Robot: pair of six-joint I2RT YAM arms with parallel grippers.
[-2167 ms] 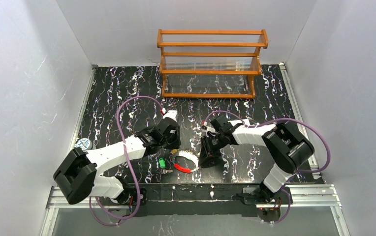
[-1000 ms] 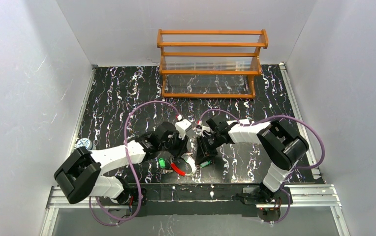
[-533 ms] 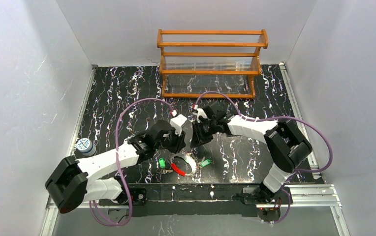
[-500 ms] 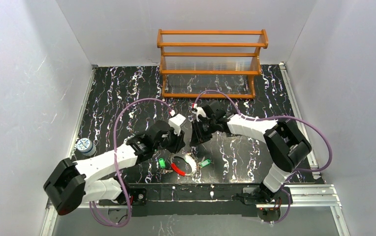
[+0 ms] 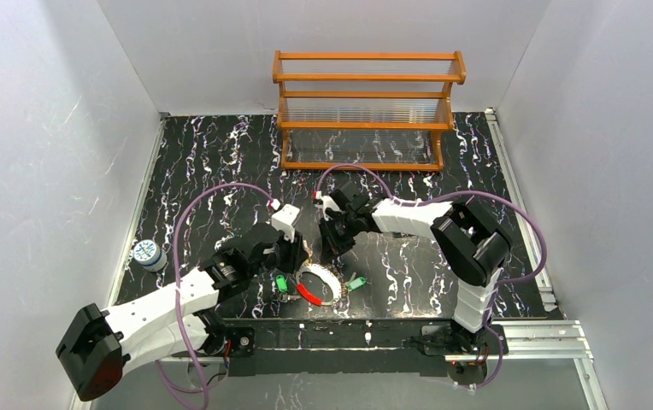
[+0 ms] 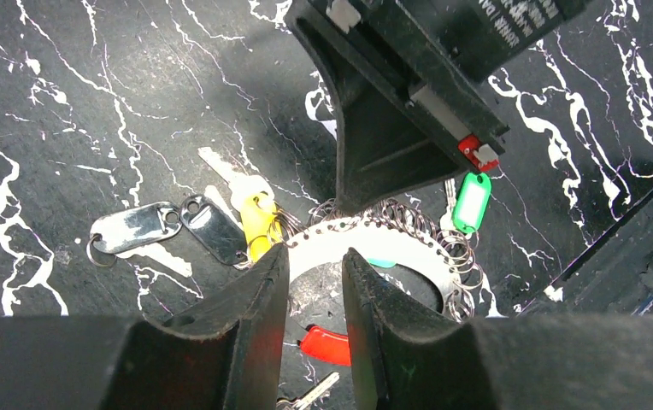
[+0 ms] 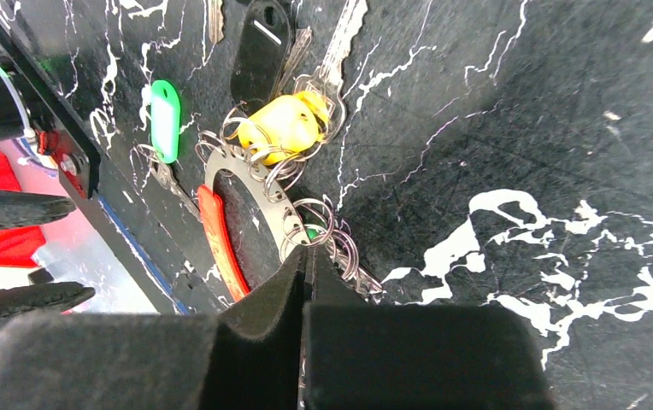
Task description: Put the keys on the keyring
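Observation:
The keyring (image 5: pixel 323 278), an oval white-and-red band hung with small wire rings, lies flat near the table's front. One green key (image 5: pixel 281 284) lies just left of it and another (image 5: pixel 355 283) just right. In the left wrist view a yellow key (image 6: pixel 259 220) touches the white band (image 6: pixel 391 249), beside black and silver tags (image 6: pixel 216 229). My left gripper (image 6: pixel 314 254) hovers over the band's far-left side, open by a narrow gap with nothing in it. My right gripper (image 7: pixel 306 254) hangs shut over the wire rings (image 7: pixel 333 232) at the band's far edge; I see nothing between its fingers.
A wooden two-shelf rack (image 5: pixel 367 111) stands at the back of the table. A small round blue-and-white thing (image 5: pixel 146 253) sits by the left edge. The metal rail (image 5: pixel 349 329) of the table's front edge runs just in front of the keyring. White walls close three sides.
The right gripper moved back and left from the green key lying beside the keyring and has closed. The left arm drew back toward the left, its gripper staying over the ring.

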